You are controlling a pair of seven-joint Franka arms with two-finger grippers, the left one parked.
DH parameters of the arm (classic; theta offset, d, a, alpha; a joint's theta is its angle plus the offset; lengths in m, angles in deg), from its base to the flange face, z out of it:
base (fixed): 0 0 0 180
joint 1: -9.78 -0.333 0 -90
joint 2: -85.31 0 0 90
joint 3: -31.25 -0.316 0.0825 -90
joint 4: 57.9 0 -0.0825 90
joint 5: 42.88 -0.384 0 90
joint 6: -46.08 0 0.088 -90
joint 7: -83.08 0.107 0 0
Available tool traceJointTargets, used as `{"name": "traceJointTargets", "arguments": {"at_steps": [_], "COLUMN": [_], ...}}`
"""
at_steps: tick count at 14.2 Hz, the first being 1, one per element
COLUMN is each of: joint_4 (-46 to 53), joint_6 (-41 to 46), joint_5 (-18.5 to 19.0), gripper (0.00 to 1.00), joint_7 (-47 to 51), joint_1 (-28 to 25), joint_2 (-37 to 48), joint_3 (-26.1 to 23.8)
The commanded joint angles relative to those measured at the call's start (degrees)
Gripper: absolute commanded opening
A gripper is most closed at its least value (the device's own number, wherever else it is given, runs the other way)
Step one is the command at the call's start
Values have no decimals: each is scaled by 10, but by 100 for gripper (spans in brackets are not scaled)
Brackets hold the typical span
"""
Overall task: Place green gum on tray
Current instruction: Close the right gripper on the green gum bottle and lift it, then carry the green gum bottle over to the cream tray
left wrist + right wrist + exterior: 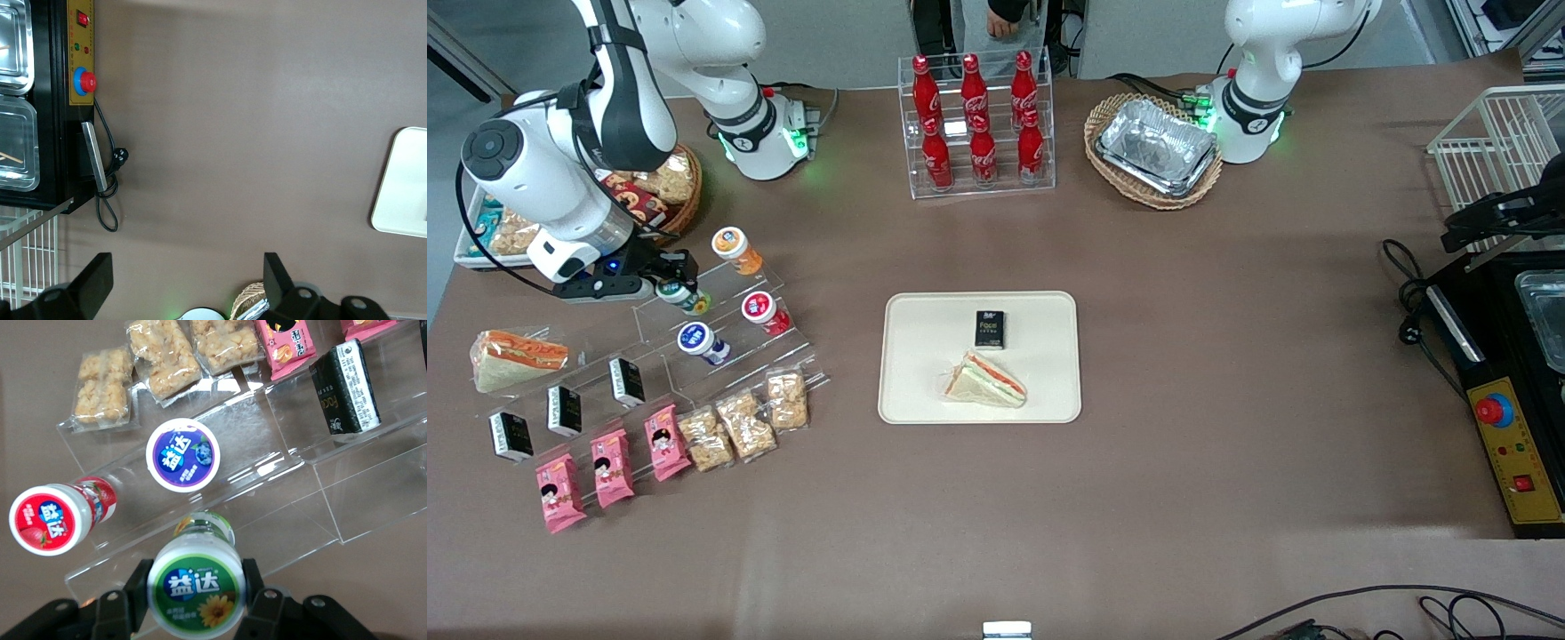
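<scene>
The green gum is at the clear stepped stand toward the working arm's end of the table. Its white-rimmed green lid shows large in the right wrist view. My right gripper is shut on the green gum, one finger against each side of the lid. I cannot tell whether the bottle is lifted off the step. The cream-white tray lies mid-table, well apart from the gripper, with a sandwich and a black pack on it. Its corner also shows in the left wrist view.
A blue-lidded bottle, a red-lidded bottle and an orange bottle stand close around the gum on the stand. Black packs, pink packets and snack bags lie nearer the camera. A cola rack and a basket with a foil tray stand farther off.
</scene>
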State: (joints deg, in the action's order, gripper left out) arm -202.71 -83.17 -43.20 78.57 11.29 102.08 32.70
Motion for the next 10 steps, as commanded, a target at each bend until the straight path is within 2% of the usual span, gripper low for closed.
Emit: {"name": "traceJointTargets", "arguments": {"at_steps": [1, 2, 4, 8, 10], "joint_4": [5, 14, 53, 211, 282], "joint_6": [1, 17, 84, 279, 346], "joint_5": [-4, -4, -4, -8, -12], "gripper": [14, 8, 8, 8, 8], "joint_7": [-3, -6, -10, -2, 3], "joint_1": [3, 2, 2, -4, -11], "joint_2": [4, 18, 43, 49, 45], "joint_3": [0, 1, 1, -4, -18]}}
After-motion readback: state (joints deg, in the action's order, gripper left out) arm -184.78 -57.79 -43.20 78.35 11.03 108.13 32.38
